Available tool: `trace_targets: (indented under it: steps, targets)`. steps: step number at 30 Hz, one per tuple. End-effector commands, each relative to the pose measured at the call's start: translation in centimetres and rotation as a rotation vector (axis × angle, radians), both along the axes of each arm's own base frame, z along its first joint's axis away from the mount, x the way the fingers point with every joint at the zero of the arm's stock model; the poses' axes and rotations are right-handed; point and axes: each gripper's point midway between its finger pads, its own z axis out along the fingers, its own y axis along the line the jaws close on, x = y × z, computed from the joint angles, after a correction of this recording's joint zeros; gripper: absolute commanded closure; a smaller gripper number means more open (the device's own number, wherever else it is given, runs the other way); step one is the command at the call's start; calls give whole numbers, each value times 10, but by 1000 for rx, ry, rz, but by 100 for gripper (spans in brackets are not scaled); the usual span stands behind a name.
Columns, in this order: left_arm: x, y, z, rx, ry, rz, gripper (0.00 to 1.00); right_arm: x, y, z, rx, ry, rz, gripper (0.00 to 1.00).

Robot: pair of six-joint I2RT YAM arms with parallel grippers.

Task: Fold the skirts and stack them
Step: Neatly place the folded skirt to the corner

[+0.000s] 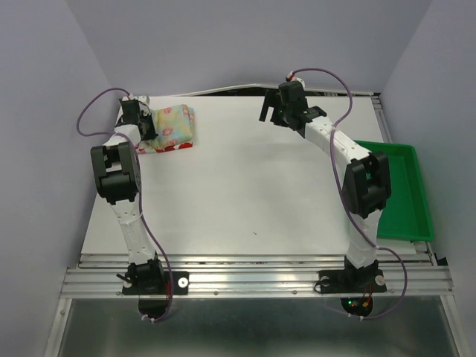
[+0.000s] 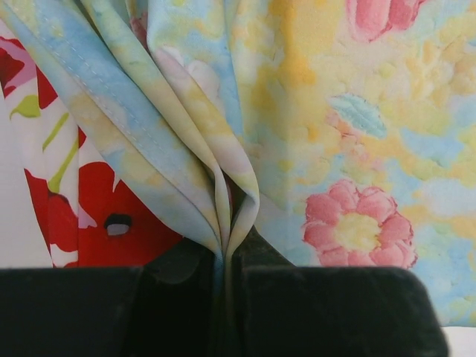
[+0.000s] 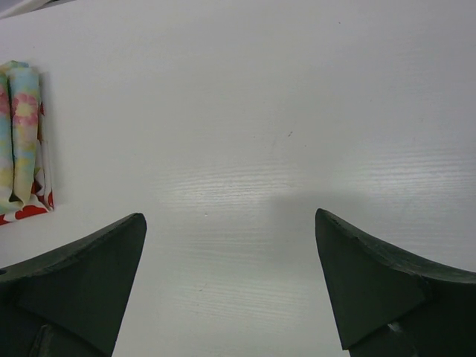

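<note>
1. The flat white surface (image 1: 245, 186) fills most of the top view, and both arms are bolted at its near edge.
2. The left white-and-black arm (image 1: 119, 178) reaches to the far left corner. The right white-and-black arm (image 1: 357, 178) stretches to the far middle of the surface.
3. A green rectangular plastic tray (image 1: 409, 201) sits at the right edge, partly behind the right arm and well apart from the cloth.
4. The pale yellow pastel-flowered cloth skirt (image 1: 172, 125) lies folded at the far left corner, on top of the other skirt. In the left wrist view its print of pink, blue and green blooms (image 2: 335, 111) fills most of the picture.
5. The white cloth skirt with bold red flowers (image 1: 167, 147) lies underneath, showing only as a strip along the near edge of the bundle. In the left wrist view it shows at the left (image 2: 111, 216), and in the right wrist view as a red sliver at the bundle's bottom corner (image 3: 26, 212).
6. The left tool (image 2: 223, 275) is almost closed, with a gathered pleat of the pale yellow skirt pinched between its black fingers at the left end of the bundle.
7. The right tool (image 3: 230, 223) hangs above bare surface with its jaws spread wide and nothing between them. It is well apart from the skirts, which show at the left edge of its view (image 3: 21, 134).
</note>
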Motion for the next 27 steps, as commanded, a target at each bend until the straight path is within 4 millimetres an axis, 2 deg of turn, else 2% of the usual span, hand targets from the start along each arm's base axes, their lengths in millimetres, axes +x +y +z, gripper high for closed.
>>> trace_targets:
  steps: [1,2,10,13,14,18,19,25,27]
  targets:
    - [4,11,24,63,-58,9,85,5,1,6,7,-34,9,0]
    - [4,13,26,72,-61,10,77,5,1,7,8,-35,8,0]
    - [11,33,74,216,-121,13,59,2,-1,11,3,-43,10,0]
    - [8,38,84,255,-128,10,56,0,-2,13,2,-46,12,0]
    - [7,40,88,267,-134,13,48,0,-3,13,0,-47,9,0]
    - [5,47,106,307,-161,33,45,-1,-4,13,-10,-49,12,0]
    - [4,53,114,331,-169,54,29,-1,-4,14,-12,-51,14,0]
    - [-3,64,150,393,-223,78,28,-4,-7,12,-41,-50,32,0]
    - [-7,59,161,384,-243,48,28,-7,-5,10,-60,-44,70,0]
